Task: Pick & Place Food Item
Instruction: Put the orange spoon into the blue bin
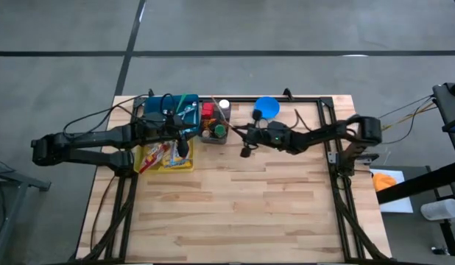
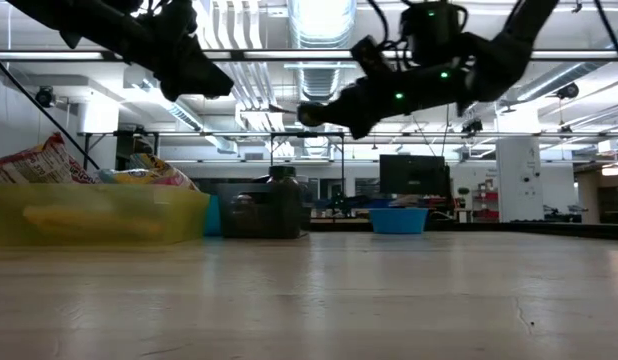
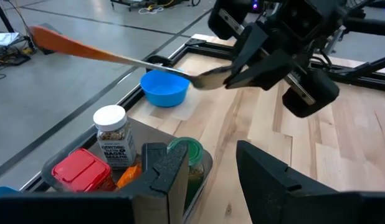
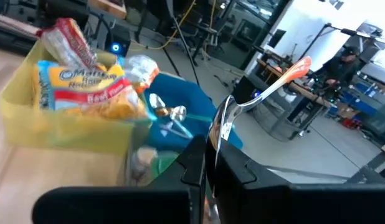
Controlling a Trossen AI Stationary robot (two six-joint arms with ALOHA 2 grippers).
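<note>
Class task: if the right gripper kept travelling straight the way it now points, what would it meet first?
Probably the dark bin of jars, just ahead of the right gripper, which is shut on a spoon. It is raised, so it might pass over.

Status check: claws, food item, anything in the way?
Right claw shut on an orange-handled spoon, held above the table. Left claw open, empty, above the grey bin. Food packets in yellow bin. Nothing in the way.

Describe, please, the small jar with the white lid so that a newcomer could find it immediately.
Start at the table's far edge and find the dark bin between the teal bin and the blue bowl. The jar stands upright inside, the only white-lidded one, beside a red container and a green-lidded jar.
</note>
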